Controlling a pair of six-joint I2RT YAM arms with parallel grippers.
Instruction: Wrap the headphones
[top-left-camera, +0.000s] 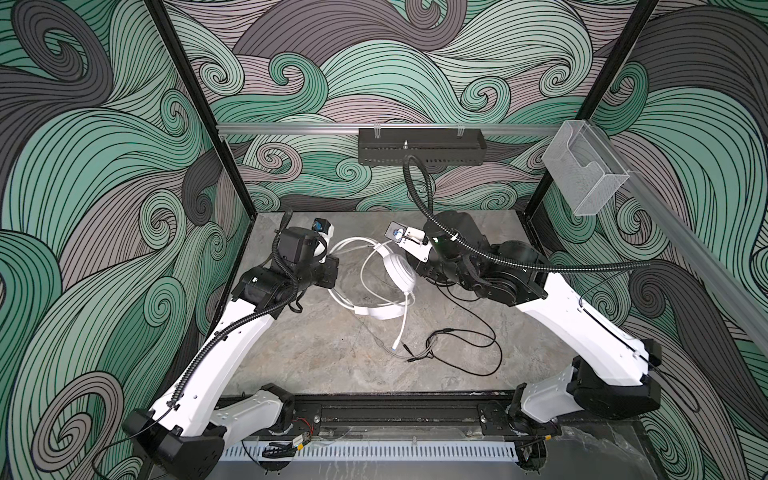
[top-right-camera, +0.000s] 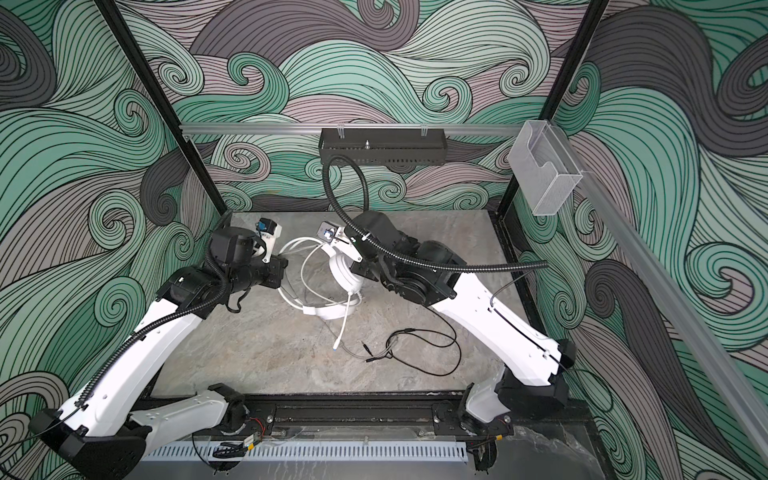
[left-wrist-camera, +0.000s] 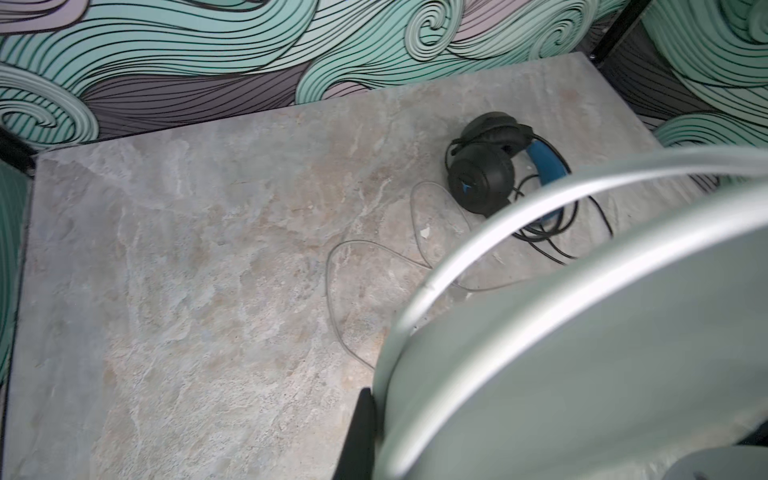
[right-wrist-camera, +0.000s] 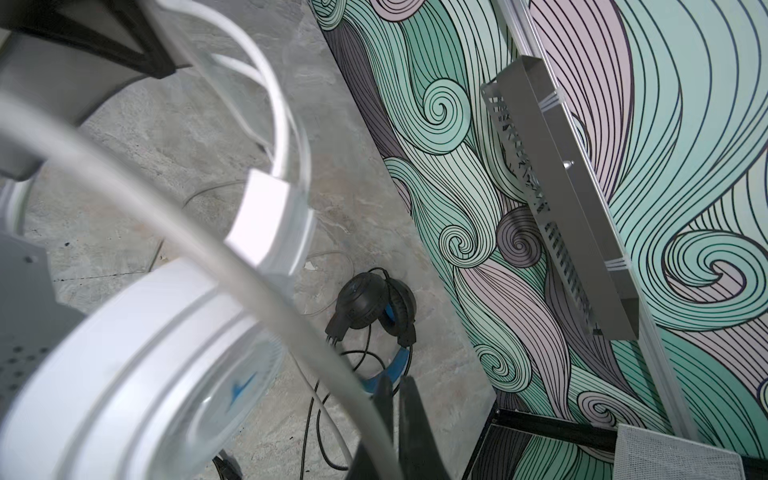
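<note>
With the left hand (top-left-camera: 330, 272) and the right hand (right-wrist-camera: 395, 395) both clenched beside the white plastic over-ear headset (top-left-camera: 401, 272), its pale thin cord (right-wrist-camera: 166, 208) may slip off and uncoil.

Grey stone-look tabletop (top-left-camera: 316, 361). Centre: white headset (top-left-camera: 395, 270), set between left arm (top-left-camera: 232, 345) and right arm (top-left-camera: 573, 320); white cord (top-left-camera: 404, 320) in loops, trailing frontward. Front right: thin black cable (top-left-camera: 457, 331), loose. Rear rail: black perforated tray (top-left-camera: 419, 151); right rail: grey wire-mesh holder (top-left-camera: 586, 178).
</note>
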